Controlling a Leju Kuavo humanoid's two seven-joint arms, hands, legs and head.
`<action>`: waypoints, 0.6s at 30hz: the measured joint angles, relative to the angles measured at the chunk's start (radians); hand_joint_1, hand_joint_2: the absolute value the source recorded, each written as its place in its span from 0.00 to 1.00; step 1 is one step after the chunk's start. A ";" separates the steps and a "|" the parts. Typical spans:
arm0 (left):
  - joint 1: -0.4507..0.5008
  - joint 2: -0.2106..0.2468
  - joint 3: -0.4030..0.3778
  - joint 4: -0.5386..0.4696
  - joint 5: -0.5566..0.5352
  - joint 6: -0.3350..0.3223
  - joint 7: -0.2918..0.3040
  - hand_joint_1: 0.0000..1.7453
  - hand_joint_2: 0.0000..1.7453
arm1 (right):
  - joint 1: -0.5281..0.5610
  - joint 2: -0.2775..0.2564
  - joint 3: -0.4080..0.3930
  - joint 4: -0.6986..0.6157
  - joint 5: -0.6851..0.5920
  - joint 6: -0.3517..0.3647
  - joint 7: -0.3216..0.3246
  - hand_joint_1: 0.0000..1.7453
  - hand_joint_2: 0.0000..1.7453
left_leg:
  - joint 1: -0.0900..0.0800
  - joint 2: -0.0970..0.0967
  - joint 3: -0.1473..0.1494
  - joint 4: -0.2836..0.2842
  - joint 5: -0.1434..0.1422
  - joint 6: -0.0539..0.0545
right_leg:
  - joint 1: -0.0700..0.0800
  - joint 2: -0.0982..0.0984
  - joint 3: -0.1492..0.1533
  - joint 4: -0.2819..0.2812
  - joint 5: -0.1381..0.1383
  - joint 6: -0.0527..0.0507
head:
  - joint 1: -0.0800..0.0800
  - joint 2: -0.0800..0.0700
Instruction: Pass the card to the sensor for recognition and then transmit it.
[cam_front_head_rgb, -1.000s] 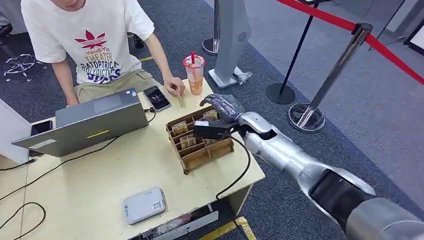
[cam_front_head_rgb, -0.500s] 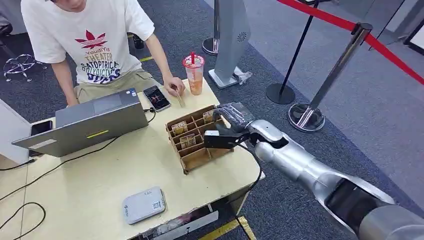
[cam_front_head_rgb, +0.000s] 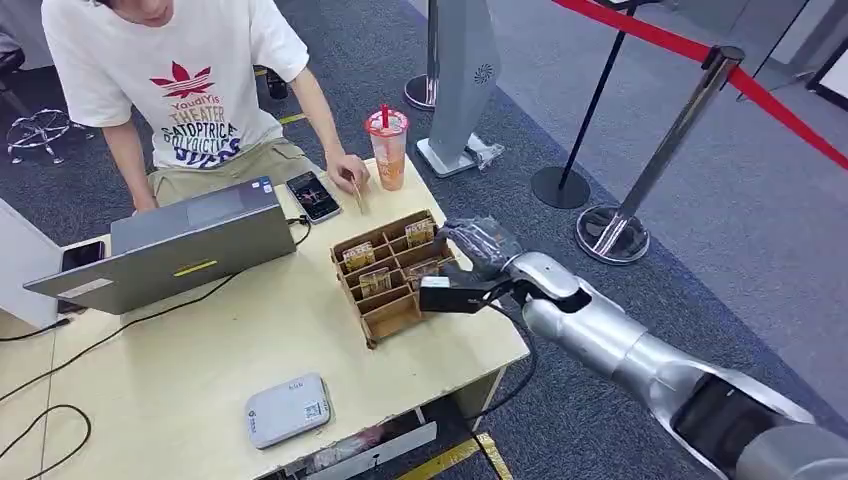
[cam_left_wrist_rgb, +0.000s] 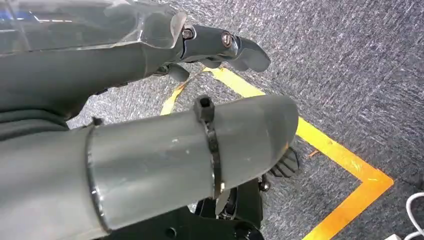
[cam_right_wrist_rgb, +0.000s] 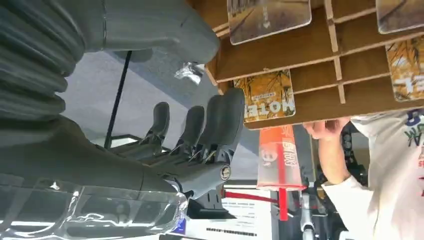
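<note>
Your right hand (cam_front_head_rgb: 478, 243) hovers empty, fingers apart, just beside the wooden rack (cam_front_head_rgb: 395, 275) where the cards (cam_front_head_rgb: 420, 231) stand upright in their slots, faces toward you (one reads "MOTEL"). Left hand (cam_left_wrist_rgb: 210, 47) hangs over carpet, holding nothing.

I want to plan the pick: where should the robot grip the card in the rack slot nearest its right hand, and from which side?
Pinch the card by its free upper edge, coming from above with the right hand: it stands in the wooden rack, whose dividers likely block its sides.
</note>
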 joint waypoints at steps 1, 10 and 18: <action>0.000 0.000 0.000 0.000 -0.001 0.000 0.000 0.00 0.00 | 0.002 0.001 0.001 -0.001 0.002 0.002 0.002 0.52 1.00 | 0.000 0.000 0.000 0.000 0.000 0.000 | 0.000 0.000 0.000 0.000 0.000 0.000 | 0.000 0.000; 0.000 0.000 0.000 0.001 -0.011 -0.001 0.000 0.00 0.00 | 0.006 0.024 0.028 -0.001 0.017 0.021 0.003 0.47 1.00 | 0.000 0.000 0.000 0.000 0.000 0.000 | 0.000 0.000 0.000 0.000 0.000 0.000 | 0.000 0.000; -0.001 0.000 0.000 0.001 -0.011 0.002 0.002 0.00 0.00 | -0.031 0.042 0.062 0.028 0.032 0.033 -0.009 0.48 1.00 | 0.000 0.000 0.000 0.000 0.000 0.000 | 0.000 0.000 0.000 0.000 0.000 0.000 | 0.000 0.000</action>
